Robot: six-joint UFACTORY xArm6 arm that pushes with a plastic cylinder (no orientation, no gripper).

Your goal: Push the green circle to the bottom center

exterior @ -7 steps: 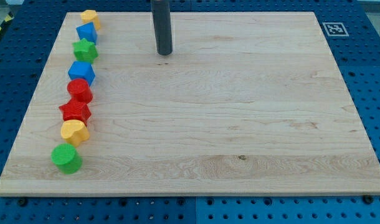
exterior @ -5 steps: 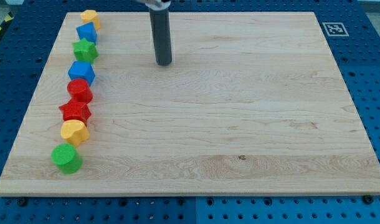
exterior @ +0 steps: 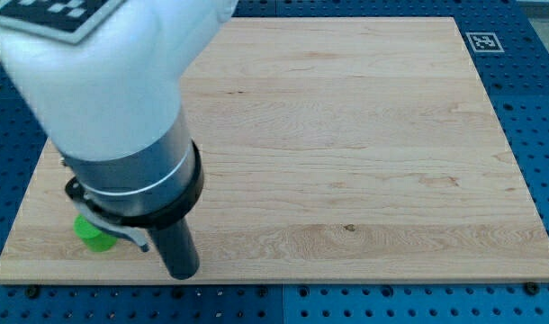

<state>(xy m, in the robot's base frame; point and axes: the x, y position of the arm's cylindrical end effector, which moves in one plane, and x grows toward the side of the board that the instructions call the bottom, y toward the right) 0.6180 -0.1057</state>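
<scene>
The green circle (exterior: 91,232) lies near the board's bottom left corner, partly hidden behind my arm. My arm's white and black body fills the view's left side. The dark rod reaches down to my tip (exterior: 184,273), close to the board's bottom edge and to the right of the green circle, with a gap between them. The other blocks along the left edge are hidden behind the arm.
The wooden board (exterior: 364,153) lies on a blue perforated table (exterior: 544,108). A black-and-white marker (exterior: 482,41) sits at the board's top right corner.
The arm has swept from the top middle of the board down to the bottom left. It now covers the column of blocks. The green circle appears unmoved.
</scene>
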